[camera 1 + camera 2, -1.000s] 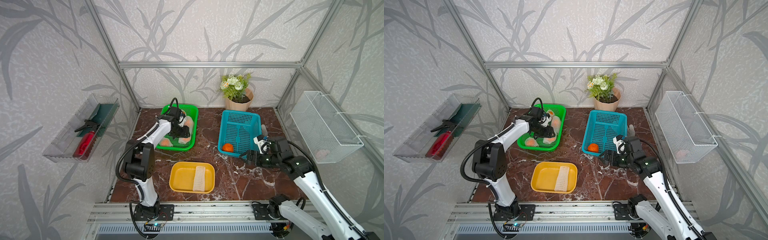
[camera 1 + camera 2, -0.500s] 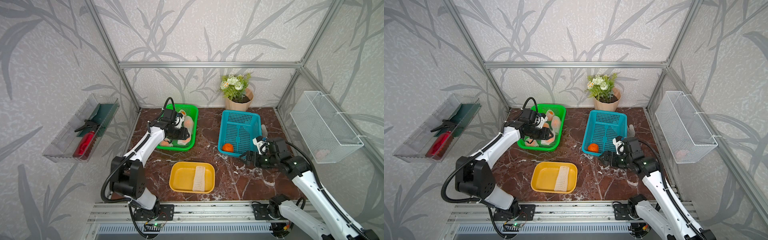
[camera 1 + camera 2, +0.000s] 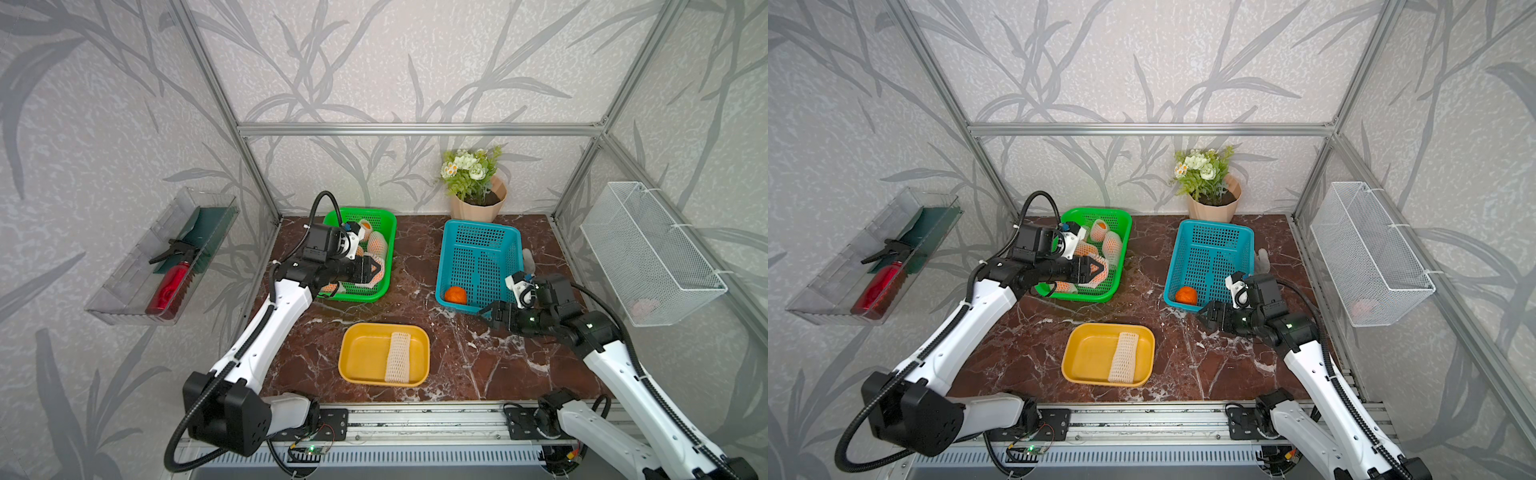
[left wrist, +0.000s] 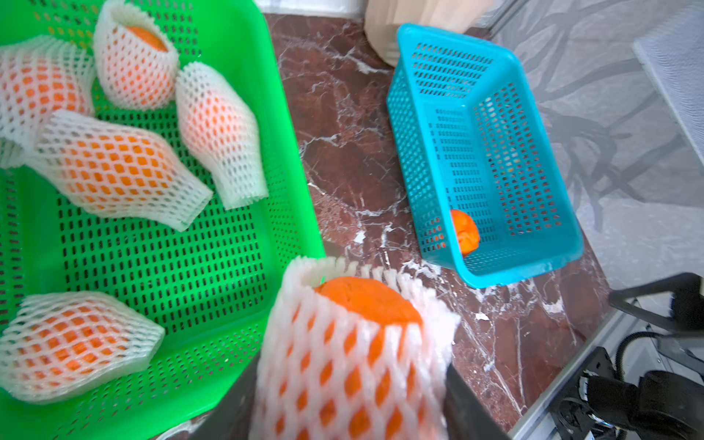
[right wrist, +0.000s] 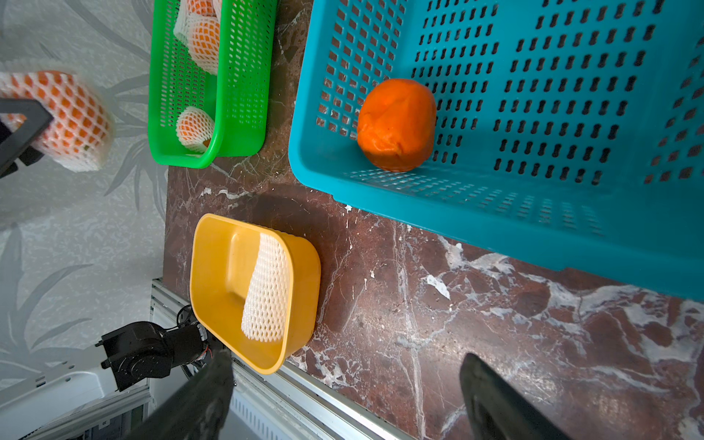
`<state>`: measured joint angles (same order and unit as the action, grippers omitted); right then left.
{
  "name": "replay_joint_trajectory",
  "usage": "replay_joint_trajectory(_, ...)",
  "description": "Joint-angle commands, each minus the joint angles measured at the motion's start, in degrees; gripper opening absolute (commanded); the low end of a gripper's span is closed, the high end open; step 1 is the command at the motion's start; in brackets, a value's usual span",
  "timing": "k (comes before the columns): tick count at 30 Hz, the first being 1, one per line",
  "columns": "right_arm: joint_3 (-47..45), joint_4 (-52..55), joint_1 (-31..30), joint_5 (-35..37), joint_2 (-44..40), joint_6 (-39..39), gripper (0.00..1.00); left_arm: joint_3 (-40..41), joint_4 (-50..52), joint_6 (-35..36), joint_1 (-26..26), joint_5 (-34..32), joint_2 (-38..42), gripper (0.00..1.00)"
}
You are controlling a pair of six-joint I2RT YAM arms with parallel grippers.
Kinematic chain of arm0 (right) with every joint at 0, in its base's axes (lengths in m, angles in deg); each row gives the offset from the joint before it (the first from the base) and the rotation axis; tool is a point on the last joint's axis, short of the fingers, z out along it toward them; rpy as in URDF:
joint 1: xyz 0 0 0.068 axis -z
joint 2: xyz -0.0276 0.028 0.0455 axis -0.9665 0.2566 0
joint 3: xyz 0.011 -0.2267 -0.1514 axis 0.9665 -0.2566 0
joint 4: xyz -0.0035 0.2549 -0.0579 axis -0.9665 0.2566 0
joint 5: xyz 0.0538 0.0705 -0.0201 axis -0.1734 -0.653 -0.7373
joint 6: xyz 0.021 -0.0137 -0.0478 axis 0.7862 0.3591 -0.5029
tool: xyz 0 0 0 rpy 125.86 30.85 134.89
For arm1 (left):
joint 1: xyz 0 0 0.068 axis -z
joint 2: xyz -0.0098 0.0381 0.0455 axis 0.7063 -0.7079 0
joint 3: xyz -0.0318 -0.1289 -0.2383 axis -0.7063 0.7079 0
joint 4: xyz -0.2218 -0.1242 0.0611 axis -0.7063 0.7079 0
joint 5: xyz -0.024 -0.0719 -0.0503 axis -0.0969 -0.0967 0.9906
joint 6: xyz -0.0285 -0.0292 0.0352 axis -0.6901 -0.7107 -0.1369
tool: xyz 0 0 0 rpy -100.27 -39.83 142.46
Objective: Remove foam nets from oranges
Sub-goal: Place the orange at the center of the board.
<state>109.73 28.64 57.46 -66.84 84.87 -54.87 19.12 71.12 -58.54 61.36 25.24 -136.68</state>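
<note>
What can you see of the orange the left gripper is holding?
The orange sits in an off-white foam net with diamond holes, its bare top poking out of the sleeve's open end. The left gripper clamps the net from both sides, holding it in the air over the green basket's near corner, touching nothing else.
</note>
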Motion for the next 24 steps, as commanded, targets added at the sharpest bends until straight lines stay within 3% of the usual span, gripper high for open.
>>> replay_joint_trajectory(1,0.9,1.6,-0.2,0.2,-0.7,0.2,0.92,1.5,-2.1,0.9,5.2,0.1,4.0,0.43)
replay_joint_trajectory(7,0.9,5.1,0.3,1.5,-2.4,3.1,0.92,4.8,-6.7,-1.9,19.6,-2.3,6.7,0.43)
replay_joint_trajectory(14,-1.8,7.8,2.1,-1.2,-7.2,8.4,0.91,8.4,-15.0,-3.4,33.9,-4.9,2.6,0.44)
replay_joint_trajectory(18,-3.8,10.3,3.6,-2.7,-9.3,8.8,0.91,7.1,-17.5,-1.9,39.6,-5.3,-3.9,0.44)
replay_joint_trajectory(24,-6.0,13.6,5.1,-3.1,-12.5,9.1,0.91,1.7,-17.9,-1.8,43.4,-4.5,-15.5,0.45)
